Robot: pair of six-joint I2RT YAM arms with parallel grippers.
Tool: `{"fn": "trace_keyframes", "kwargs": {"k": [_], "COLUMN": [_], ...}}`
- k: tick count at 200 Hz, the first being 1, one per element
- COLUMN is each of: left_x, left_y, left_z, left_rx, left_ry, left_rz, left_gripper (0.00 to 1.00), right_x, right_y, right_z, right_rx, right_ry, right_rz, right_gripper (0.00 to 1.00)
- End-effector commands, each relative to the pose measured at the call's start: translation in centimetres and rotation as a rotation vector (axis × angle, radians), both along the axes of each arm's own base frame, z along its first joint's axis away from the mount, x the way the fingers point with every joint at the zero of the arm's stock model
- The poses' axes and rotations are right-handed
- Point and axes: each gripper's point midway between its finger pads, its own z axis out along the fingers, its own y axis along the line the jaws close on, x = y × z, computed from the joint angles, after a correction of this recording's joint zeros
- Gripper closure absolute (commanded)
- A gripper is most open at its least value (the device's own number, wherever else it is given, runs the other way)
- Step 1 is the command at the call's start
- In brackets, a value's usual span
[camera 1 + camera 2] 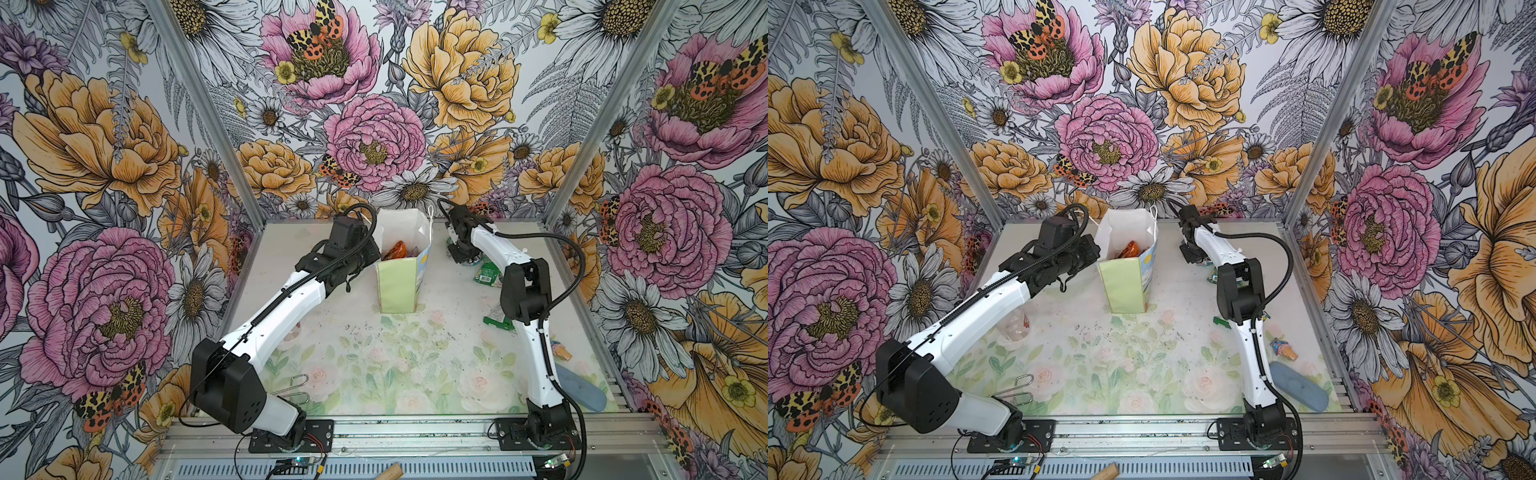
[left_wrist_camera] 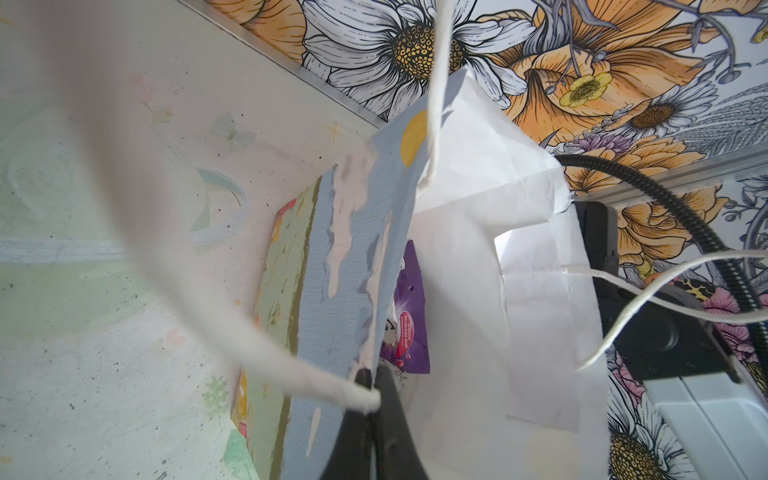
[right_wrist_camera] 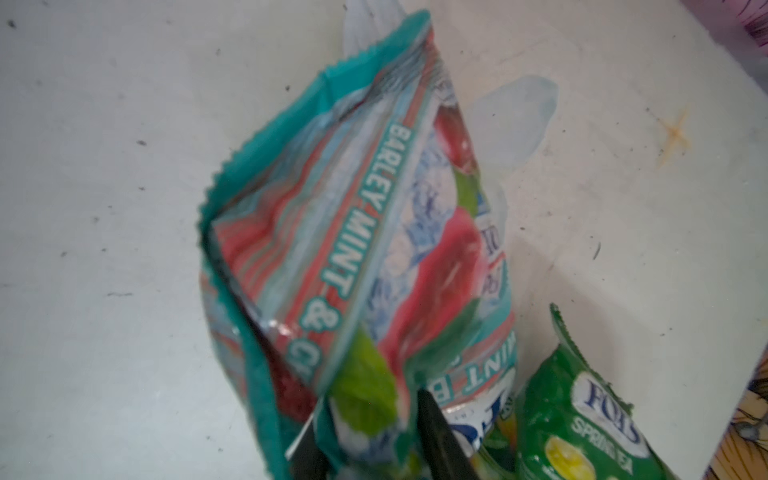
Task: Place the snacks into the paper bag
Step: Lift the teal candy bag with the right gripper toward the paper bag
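The paper bag [image 1: 397, 286] [image 1: 1125, 286] stands upright at the back middle, with pale green sides. My left gripper [image 1: 374, 253] [image 2: 372, 380] is shut on its left rim, beside a white cord handle [image 2: 291, 365]. An orange packet [image 1: 397, 250] [image 1: 1128, 250] and a purple packet [image 2: 409, 307] lie inside. To the right of the bag, my right gripper [image 1: 461, 255] [image 3: 370, 419] is down at the table. Its fingers pinch a fold of a teal packet [image 3: 332, 208]. A green FOX'S packet [image 1: 487, 276] [image 3: 590, 415] lies beside it. Another green packet [image 1: 498, 320] sits nearer.
A tiny wrapped candy [image 1: 561, 349] [image 1: 1283, 349] and a blue-grey oval thing [image 1: 582, 390] lie near the right wall. Metal wire clips [image 1: 297, 386] lie at the front left. A clear plastic thing [image 1: 1015, 324] shows under the left arm. Patterned walls close three sides.
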Motion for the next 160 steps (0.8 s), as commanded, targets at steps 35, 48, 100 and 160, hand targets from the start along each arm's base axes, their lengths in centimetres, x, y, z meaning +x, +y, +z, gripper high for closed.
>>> {"fn": "trace_keyframes", "kwargs": {"k": [35,48,100,160], "left_x": [-0.2,-0.3,-0.5,-0.6], "left_y": [0.4,0.4,0.6,0.8], "left_z": [0.6,0.6,0.7,0.5], "left_rx": [-0.018,-0.018,-0.021,-0.022], "left_ry": [-0.016,-0.015,-0.02,-0.016], "left_rz": [0.001,0.0,0.001,0.004], "left_gripper": [1.0,1.0,1.0,1.0], "right_x": [-2.9,-3.2,-5.7,-6.9], "right_y": [3.6,4.0,6.2,6.1], "right_z": [5.1,6.4,10.4,11.6], "right_rx": [0.397,0.443,0.832,0.973], "right_ry": [0.059,0.053,0.16,0.201], "right_rz": [-0.024,-0.025,-0.075,-0.138], "right_gripper": [0.92,0.94,0.83,0.96]}}
